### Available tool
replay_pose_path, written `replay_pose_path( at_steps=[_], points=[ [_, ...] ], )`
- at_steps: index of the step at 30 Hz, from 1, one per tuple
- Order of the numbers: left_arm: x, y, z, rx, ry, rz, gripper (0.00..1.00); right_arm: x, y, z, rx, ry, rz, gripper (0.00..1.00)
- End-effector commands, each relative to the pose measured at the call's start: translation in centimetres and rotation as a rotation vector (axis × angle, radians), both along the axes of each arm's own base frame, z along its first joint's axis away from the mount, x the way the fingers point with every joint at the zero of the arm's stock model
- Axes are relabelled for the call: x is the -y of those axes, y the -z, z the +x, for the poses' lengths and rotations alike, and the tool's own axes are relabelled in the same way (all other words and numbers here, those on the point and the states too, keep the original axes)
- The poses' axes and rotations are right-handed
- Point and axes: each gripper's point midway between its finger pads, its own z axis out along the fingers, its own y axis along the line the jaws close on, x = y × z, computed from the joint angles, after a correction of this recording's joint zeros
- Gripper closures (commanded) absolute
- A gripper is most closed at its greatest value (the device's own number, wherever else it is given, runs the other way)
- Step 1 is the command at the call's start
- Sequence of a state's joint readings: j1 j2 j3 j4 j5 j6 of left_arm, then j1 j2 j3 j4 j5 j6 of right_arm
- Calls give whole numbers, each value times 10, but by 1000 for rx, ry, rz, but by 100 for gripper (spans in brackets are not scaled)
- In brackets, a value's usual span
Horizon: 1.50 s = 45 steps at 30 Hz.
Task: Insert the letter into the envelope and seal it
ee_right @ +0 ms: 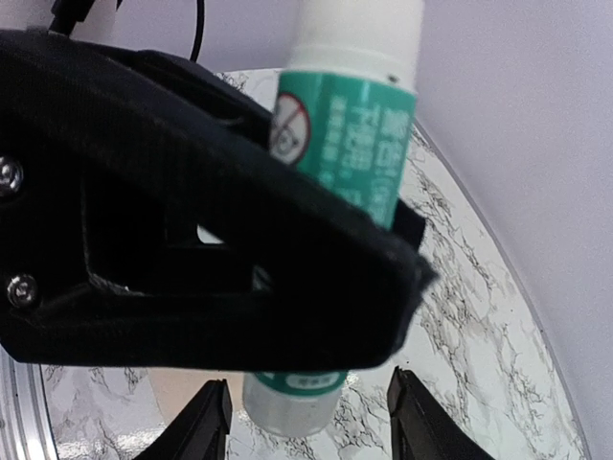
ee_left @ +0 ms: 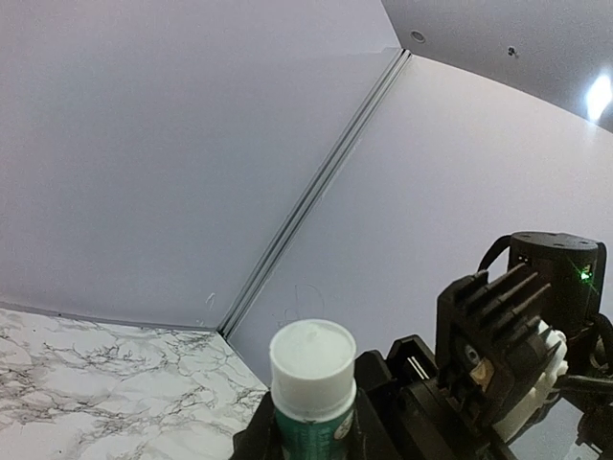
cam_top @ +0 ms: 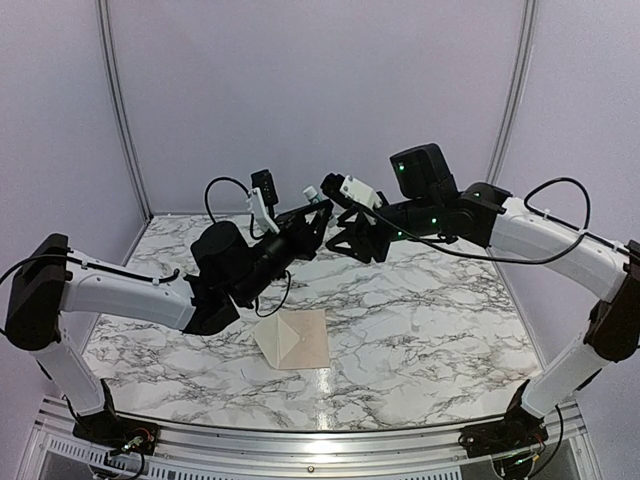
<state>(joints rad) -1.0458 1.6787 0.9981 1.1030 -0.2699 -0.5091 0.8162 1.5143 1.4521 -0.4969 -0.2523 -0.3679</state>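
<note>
While left fingers (ee_right: 316, 259) clamp glue stick (ee_right: 345, 125) (white-capped cylinder), envelope (cam_top: 280, 342) flat.

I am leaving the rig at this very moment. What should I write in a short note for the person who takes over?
Left gripper: shut on the glue stick, held up above the table, white cap on.
Right gripper: open, fingers on either side of the stick's end, not gripping it.
Envelope: lies on the table in front of the arms; its flap looks raised, not sealed.
Letter: no separate sheet shows; probably inside the envelope, not certain.
Done: glue stick in hand.
Left: uncap, glue the flap, press it shut.
</note>
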Motion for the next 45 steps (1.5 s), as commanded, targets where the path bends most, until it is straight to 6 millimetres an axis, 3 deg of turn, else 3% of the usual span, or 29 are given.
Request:
replay_pose_path(
  at_steps=[1, 6, 13, 20, 26, 32, 36, 41, 43, 45],
  points=[
    [5, -14, 1, 25, 29, -56, 100, -7, -29, 1, 41, -8, 61, 46],
    [7, -13, 1, 22, 36, -59, 100, -8, -37, 0, 49, -14, 74, 47],
    [5, -16, 1, 33, 30, -55, 100, -10, -31, 2, 36, -10, 68, 64],
    [4, -17, 2, 45, 21, -50, 100, -10, -25, 8, 14, 31, 66, 57],
    [8, -16, 4, 42, 38, -52, 100, -11, -25, 7, 1, 26, 73, 77],
    [10, -12, 4, 24, 60, -59, 100, -11, -32, 0, 15, -12, 79, 79],
    [14, -10, 5, 2, 109, -78, 100, -16, -39, -21, -22, -155, 113, 83],
    [22, -10, 2, 15, 198, -70, 100, -4, -60, -57, -297, -443, 293, 93],
    [22, -11, 1, 22, 209, -67, 100, 2, -59, -69, -400, -531, 335, 100],
    [24, -12, 0, 30, 247, -60, 100, 8, -55, -84, -519, -631, 375, 100]
  ],
)
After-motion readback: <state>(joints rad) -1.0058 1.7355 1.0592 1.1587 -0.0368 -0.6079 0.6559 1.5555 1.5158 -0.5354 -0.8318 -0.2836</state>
